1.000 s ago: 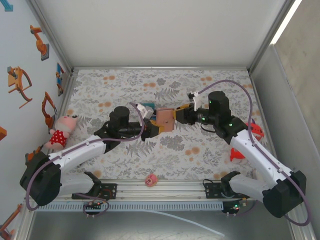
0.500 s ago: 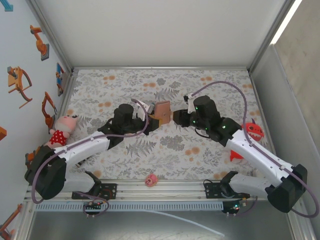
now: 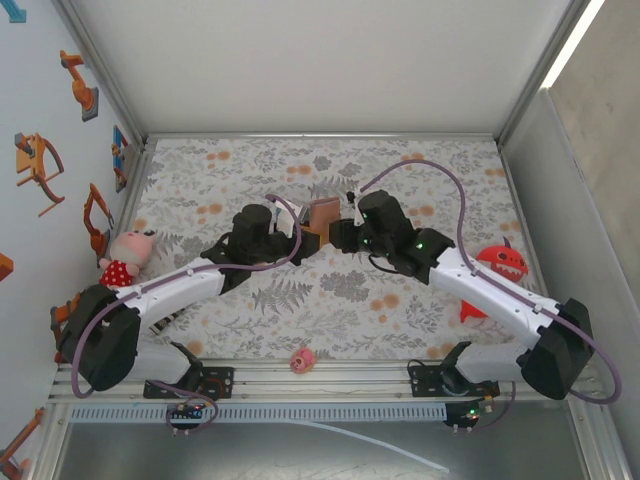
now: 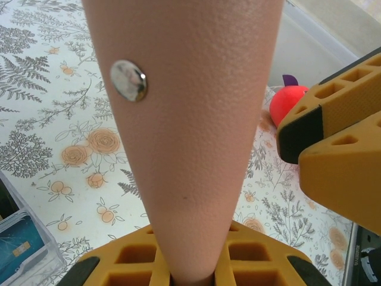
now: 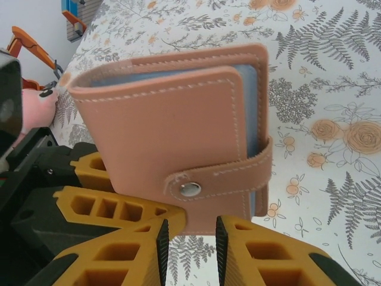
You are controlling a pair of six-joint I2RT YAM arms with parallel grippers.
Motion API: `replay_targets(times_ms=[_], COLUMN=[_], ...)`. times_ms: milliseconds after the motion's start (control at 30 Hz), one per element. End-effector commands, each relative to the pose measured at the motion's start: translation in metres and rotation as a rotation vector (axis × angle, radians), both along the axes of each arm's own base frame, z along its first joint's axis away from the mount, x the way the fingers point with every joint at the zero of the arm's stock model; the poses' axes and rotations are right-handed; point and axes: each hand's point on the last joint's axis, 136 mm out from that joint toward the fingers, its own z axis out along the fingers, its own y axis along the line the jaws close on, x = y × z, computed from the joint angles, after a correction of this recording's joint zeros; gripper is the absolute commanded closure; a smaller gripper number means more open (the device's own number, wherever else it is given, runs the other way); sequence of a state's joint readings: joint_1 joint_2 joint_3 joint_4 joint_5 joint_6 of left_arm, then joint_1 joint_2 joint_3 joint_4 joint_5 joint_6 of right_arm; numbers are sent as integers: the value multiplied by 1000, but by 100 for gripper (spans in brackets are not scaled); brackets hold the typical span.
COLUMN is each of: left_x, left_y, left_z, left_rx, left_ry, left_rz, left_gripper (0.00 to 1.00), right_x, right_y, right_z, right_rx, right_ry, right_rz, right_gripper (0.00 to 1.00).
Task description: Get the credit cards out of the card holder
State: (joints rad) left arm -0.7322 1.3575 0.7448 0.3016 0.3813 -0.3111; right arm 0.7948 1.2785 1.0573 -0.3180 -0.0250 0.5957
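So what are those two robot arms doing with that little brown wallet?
The two arms meet in the middle of the flowery table. The left gripper is clamped on the brown card holder and holds it up. The right gripper has its fingers right at the wallet's bottom edge, next to the snap strap. I can't tell if it is gripping. The strap is snapped shut, so no cards are out of it yet.
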Motion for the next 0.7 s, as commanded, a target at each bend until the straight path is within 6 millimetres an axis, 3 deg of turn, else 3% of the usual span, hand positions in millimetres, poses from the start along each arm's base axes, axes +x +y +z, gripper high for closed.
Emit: replay_targets(times_ms=[0,333,667], left_x=[8,5,4], left_y=[-7,-9,-10], left_z=[22,28,30], left_rx=[-53,-69,-81], left_ry=[-44,-49,-46], left_rz=[3,-11,-23], left_gripper=[87,87,87], right_x=[9,17,20], right_y=[10,15,19], right_z=[24,14,8], right_rx=[58,20,1], right_ry=[-48,-33,-16], right_rz=[-10,-17,-7], right_gripper=[73,72,65])
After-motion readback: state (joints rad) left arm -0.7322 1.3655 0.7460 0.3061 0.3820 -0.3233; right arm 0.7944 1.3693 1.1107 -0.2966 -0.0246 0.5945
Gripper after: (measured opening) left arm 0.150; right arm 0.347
